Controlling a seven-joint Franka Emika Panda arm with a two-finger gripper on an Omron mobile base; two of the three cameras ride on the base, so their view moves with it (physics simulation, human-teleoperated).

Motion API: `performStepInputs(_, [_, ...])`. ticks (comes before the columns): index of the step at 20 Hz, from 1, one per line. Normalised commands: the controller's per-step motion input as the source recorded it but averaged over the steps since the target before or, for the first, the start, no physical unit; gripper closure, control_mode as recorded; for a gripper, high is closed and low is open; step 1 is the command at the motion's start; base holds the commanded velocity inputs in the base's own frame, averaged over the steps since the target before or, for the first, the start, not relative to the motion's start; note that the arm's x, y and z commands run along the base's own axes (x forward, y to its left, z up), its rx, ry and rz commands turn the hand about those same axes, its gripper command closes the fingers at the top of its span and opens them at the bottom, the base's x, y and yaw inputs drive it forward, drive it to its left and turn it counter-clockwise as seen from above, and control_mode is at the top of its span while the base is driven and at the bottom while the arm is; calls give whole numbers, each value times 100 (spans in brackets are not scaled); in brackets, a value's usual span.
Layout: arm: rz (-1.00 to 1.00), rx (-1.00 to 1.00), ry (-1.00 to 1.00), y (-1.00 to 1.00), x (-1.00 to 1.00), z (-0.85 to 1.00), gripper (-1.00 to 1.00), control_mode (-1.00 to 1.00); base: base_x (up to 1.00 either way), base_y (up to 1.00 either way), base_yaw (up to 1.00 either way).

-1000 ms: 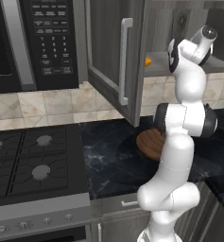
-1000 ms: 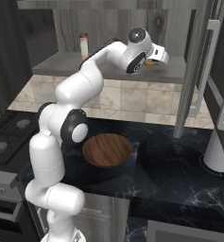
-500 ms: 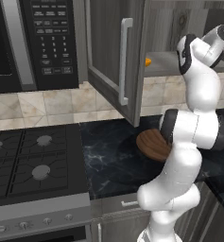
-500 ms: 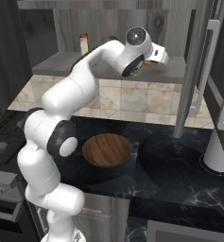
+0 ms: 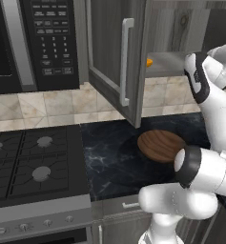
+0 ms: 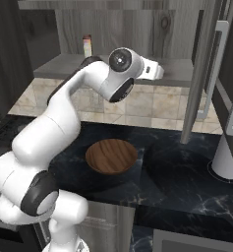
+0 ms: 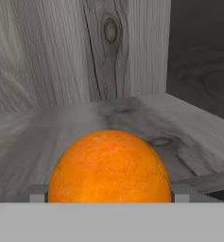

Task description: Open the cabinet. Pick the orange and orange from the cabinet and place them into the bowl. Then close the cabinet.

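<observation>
The cabinet [image 5: 109,57] stands open, its left door swung out with a silver bar handle. An orange [image 7: 108,163] rests on the cabinet shelf [image 7: 132,113], very close in the hand view. A sliver of the orange [image 5: 149,62] peeks past the door edge. My gripper [image 7: 108,194] is open, with a fingertip [image 7: 38,194] on each side of the orange. From the right base view the gripper [image 6: 159,72] reaches level over the shelf. The wooden bowl [image 6: 111,156] sits on the dark counter below, also seen as the bowl [image 5: 162,145].
A small bottle [image 6: 87,46] stands at the shelf's back left. The right cabinet door [image 6: 221,74] hangs open at the right. A black microwave [image 5: 33,43] and gas stove [image 5: 33,162] lie left. A pale cylinder [image 6: 226,157] stands on the counter right.
The arm has folded its elbow outward and the hand has dropped lower, level with the shelf. The jaws stay open; orange and bowl have not moved.
</observation>
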Motion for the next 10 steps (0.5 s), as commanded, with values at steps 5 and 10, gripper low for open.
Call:
performStepInputs(5, [0, -1, -4, 32, -100, 23, 100, -100, 0, 0, 0])
performStepInputs(10, [0, 0, 0, 30, -100, 59, 100, -100, 0, 0, 0])
